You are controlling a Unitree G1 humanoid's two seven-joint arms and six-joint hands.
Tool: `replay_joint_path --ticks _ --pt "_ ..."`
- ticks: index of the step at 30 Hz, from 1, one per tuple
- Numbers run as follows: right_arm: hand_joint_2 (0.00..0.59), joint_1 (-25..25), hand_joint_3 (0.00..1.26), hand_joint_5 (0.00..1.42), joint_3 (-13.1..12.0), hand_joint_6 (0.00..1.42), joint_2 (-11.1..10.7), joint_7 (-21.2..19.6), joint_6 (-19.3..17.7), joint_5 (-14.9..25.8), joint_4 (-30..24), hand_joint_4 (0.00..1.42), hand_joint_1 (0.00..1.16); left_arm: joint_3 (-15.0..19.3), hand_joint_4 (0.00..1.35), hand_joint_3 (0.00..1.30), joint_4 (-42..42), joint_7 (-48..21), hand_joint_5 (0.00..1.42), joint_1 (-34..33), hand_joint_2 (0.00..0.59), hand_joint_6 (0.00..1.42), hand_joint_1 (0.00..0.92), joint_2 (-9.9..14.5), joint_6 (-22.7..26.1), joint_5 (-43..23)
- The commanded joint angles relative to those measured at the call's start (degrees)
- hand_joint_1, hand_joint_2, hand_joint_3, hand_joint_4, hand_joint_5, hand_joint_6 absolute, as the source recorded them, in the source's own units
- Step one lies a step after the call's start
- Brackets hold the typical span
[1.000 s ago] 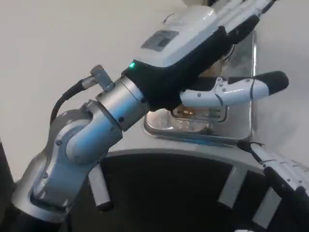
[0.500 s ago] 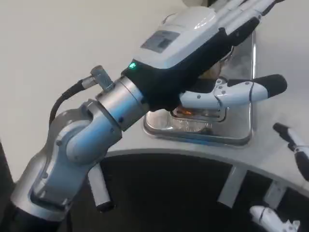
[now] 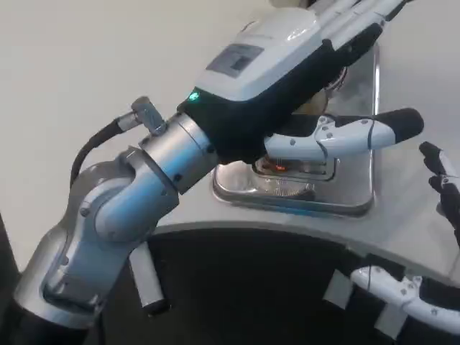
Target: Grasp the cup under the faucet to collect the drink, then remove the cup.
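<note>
Looking down the left forearm from the head view: the left hand (image 3: 302, 68) is stretched forward over a stainless drip tray (image 3: 359, 190) on the white tabletop (image 3: 86, 65). Its fingers (image 3: 359, 18) run out past the top edge and the thumb (image 3: 359, 133) sticks out to the right, black tip clear of everything. The hand covers most of what's under it, so I can't tell whether the fingers are wrapped around anything or just extended.

The cup (image 3: 284, 169) is only partly visible: clear, something orange-brown showing in it, sitting on the tray under the left palm and just behind the thumb. Contact between hand and cup can't be made out.

The right hand (image 3: 442, 180) is at the right edge, over the tabletop beside the tray, apart from it. I see dark fingertips and a white finger lower down at the bottom right; the fingers look spread with nothing in them.

The tabletop's front edge curves, with dark floor below and grey legs (image 3: 147, 284) showing. The green LED is lit on the left wrist.
</note>
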Motion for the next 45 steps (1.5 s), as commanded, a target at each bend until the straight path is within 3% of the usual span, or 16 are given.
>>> replay_joint_path --ticks 1,15,25,36,45 --pt "0.005 -1.4 0.03 0.06 1.7 0.13 1.3 -3.1 1.7 -0.9 2.1 0.04 1.16 -1.2 0.0 0.0 -0.4 -1.6 0.0 2.0 0.221 0.0 0.0 0.7 -0.3 1.0" --pt "0.0 -8.1 0.04 0.09 8.5 0.18 3.2 -12.1 6.1 -1.8 9.4 0.05 1.16 -1.4 0.0 0.0 -1.4 -1.6 0.0 2.5 0.225 0.0 0.0 0.3 0.5 1.3" --pt "0.0 -15.3 0.05 0.1 9.9 0.19 3.1 -17.3 10.2 -1.3 12.6 0.06 1.13 -0.2 0.0 0.0 -2.5 -0.5 0.0 3.4 0.225 0.0 0.0 0.4 1.3 1.2" --pt "0.021 -18.5 0.05 0.1 9.7 0.18 1.7 -17.2 11.8 0.5 13.6 0.06 1.12 10.3 0.0 0.0 -1.5 8.3 0.0 6.4 0.22 0.0 0.0 -7.0 5.4 -8.4" --pt "0.048 -22.4 0.06 0.1 9.5 0.18 1.4 -17.5 11.3 2.5 18.0 0.06 1.15 15.0 0.0 0.0 -1.8 12.6 0.0 11.4 0.217 0.0 0.0 -6.3 8.3 -6.8"
